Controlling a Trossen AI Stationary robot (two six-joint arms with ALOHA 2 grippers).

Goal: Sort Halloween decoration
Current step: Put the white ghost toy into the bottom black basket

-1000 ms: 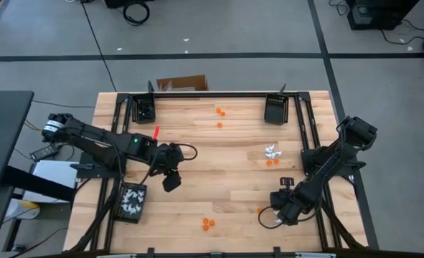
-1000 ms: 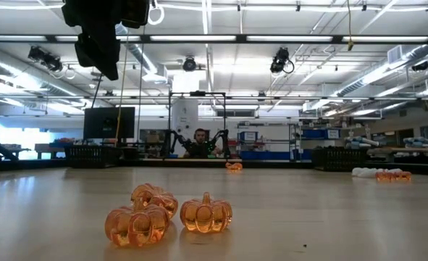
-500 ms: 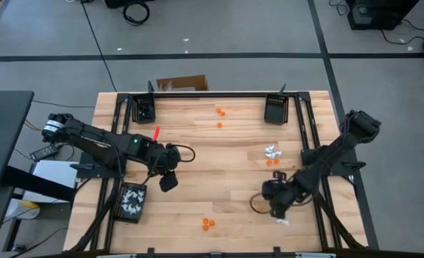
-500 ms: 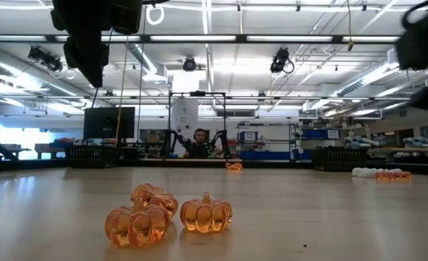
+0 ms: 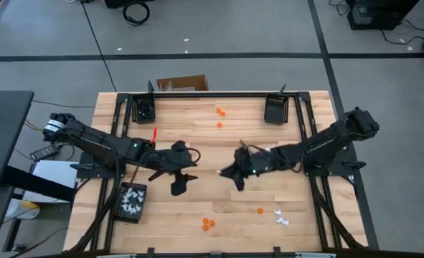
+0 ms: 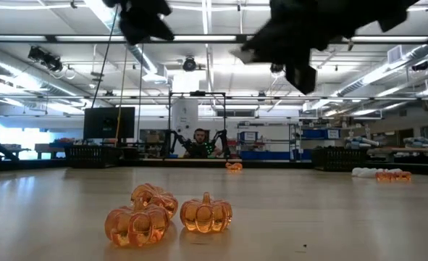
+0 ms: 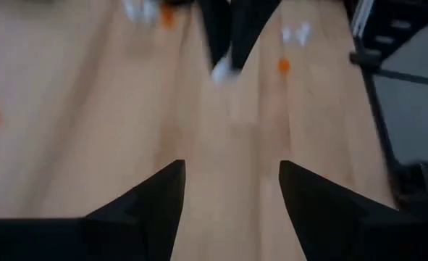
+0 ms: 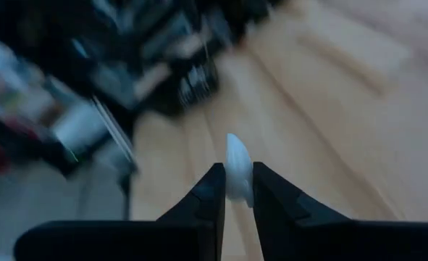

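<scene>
The Halloween decoration lies scattered: three orange pumpkins (image 6: 206, 214) near the front edge, one orange piece (image 5: 260, 211), white pieces (image 5: 281, 217) at the near right, a white and orange cluster (image 5: 272, 153) at the right, and three orange ones (image 5: 219, 112) at the back. My right gripper (image 5: 224, 173) hangs over the table's middle, shut on a white trinket (image 8: 237, 170). My left gripper (image 7: 232, 185) is open and holds nothing. It hovers left of the middle (image 5: 181, 182) and faces the right gripper. My right gripper pinches the white trinket (image 8: 237, 180) between its two fingertips (image 8: 215, 194), and the trinket's top stands out beyond them. The fingers reach slanting down from the table's right side. The trinket is lifted clear of the table.
A black tray with white pieces (image 5: 133, 202) sits at the near left. Two more black trays (image 5: 145, 109) (image 5: 275, 109) stand at the back. The frame rails (image 5: 305, 136) run along the table's sides. Bare wood lies between the two grippers.
My right gripper has swung from the near right corner toward the table's middle and risen, tipping toward level, with a white trinket at its tips. Three white pieces stay where it was. My left gripper has tipped up and shifted slightly toward the right.
</scene>
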